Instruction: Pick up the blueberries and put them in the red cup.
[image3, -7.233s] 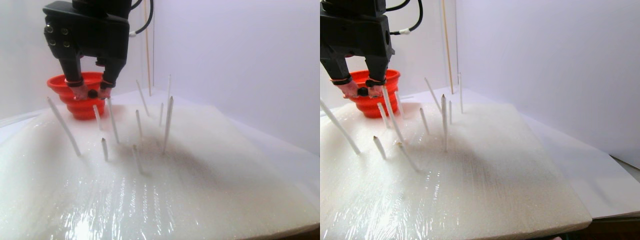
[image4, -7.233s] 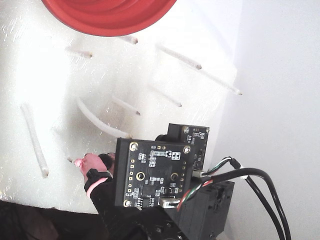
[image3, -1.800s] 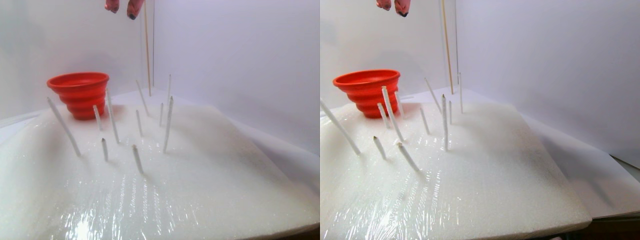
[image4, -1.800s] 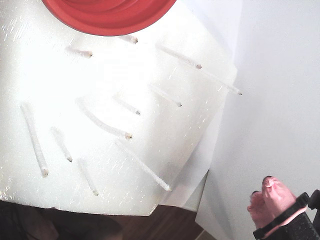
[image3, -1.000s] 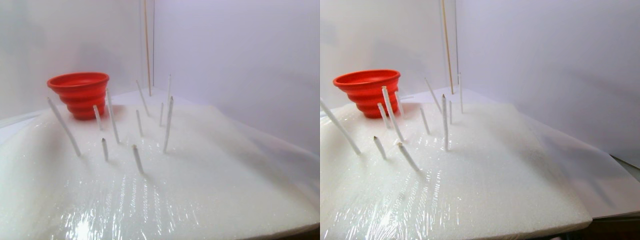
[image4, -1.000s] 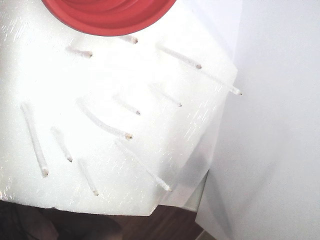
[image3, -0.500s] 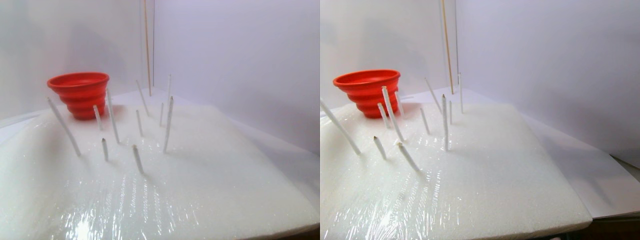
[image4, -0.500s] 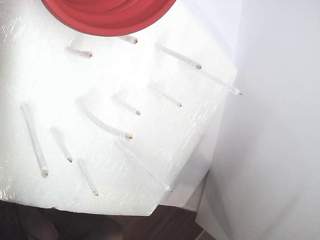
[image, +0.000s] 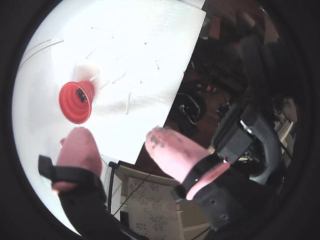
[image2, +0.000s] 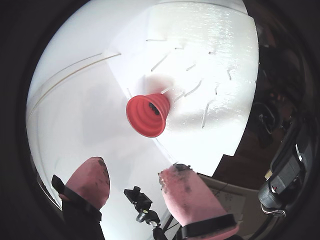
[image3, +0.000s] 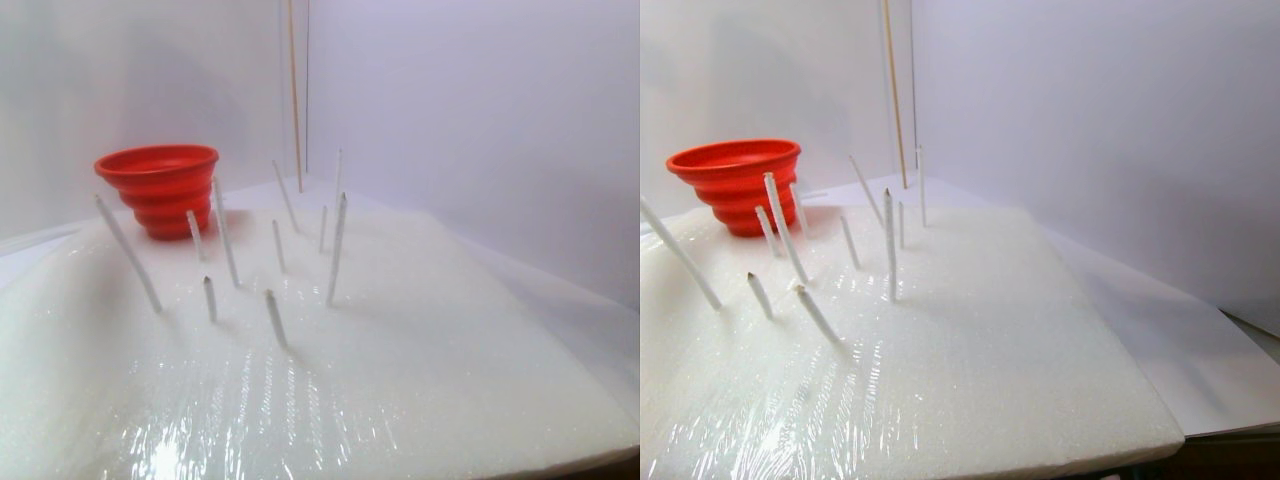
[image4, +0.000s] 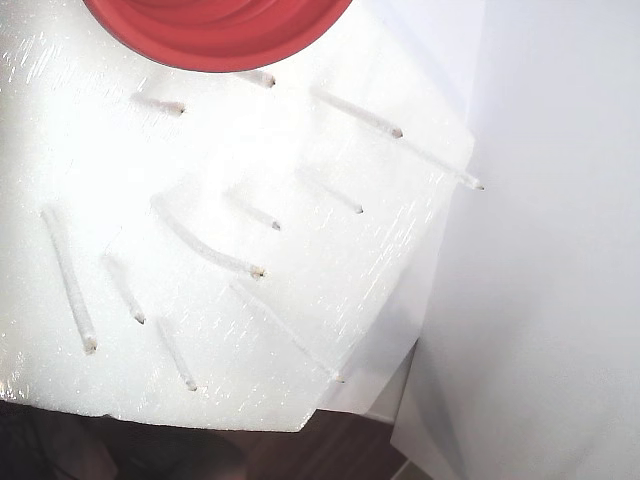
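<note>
The white foam slab (image3: 400, 330) lies far below me, its thin white sticks (image3: 336, 250) all bare at the tips. The red cup (image2: 147, 114) stands at its edge; it looks light and soft-walled, easily tipped if I nudge it. My gripper (image2: 132, 187) hangs high with its pink pads wide apart and nothing between them. The blueberries (image2: 154, 109) sit as dark specks inside the cup; tiny, round and likely to roll, best pinched across the middle.

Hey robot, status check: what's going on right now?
Gripper open, empty, high above the board. Small dark blueberries inside round red plastic cup. Nothing in the way.
</note>
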